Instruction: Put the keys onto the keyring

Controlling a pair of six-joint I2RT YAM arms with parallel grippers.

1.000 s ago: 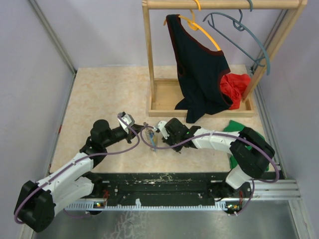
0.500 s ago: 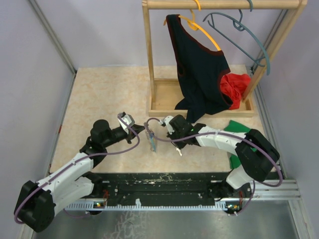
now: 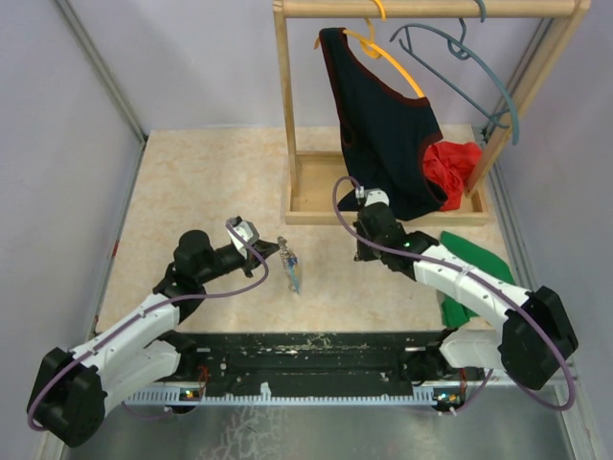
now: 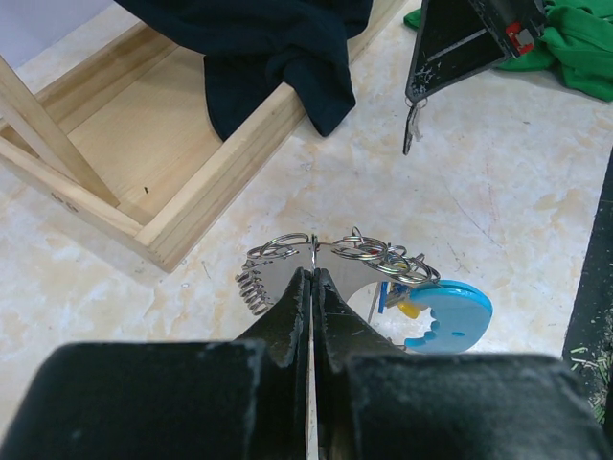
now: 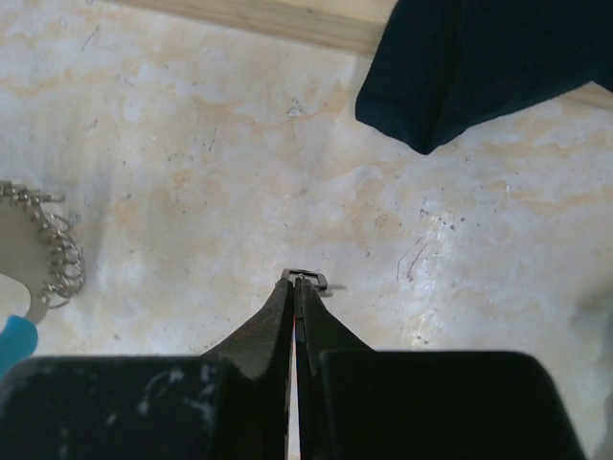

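The left gripper (image 4: pixel 311 273) is shut tight on the thin wire of the keyring (image 4: pixel 352 270) and holds it over the table (image 3: pixel 192 182). Seen from above, the keyring's long side runs from far to near. Its blue end (image 4: pixel 448 310) points back toward the robot. The right gripper (image 5: pixel 297 281) is shut too, well off to the right by the dark shirt (image 3: pixel 383 134). It pinches a tiny metal piece (image 5: pixel 306 279), too small to name
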